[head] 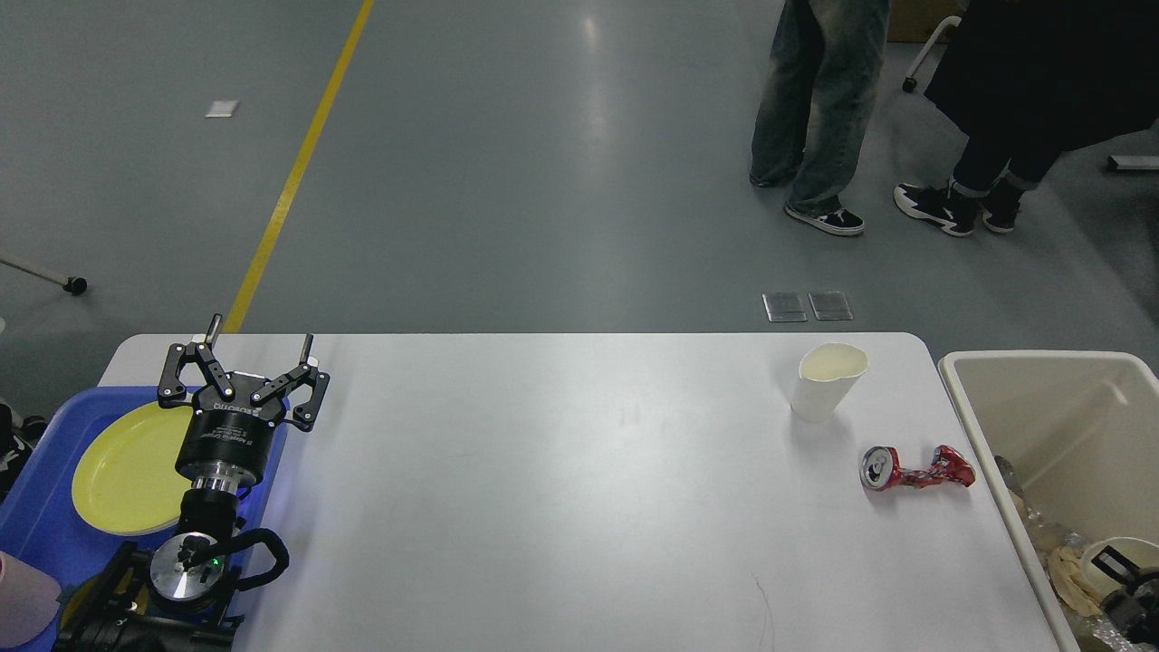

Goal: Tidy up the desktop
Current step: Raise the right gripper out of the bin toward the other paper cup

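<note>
The white desktop holds a white paper cup, standing with a bent rim, and a crushed red can lying on its side, both near the right end. My left gripper is open and empty, raised over the desktop's left end at the edge of the blue tray. My right gripper shows only as a dark part at the bottom right, over the beige bin, next to a white cup-like rim. Its fingers cannot be told apart.
The blue tray holds a yellow plate and a pinkish item at its near corner. The beige bin holds crumpled paper and wrappers. Two people stand on the floor beyond the table's far right.
</note>
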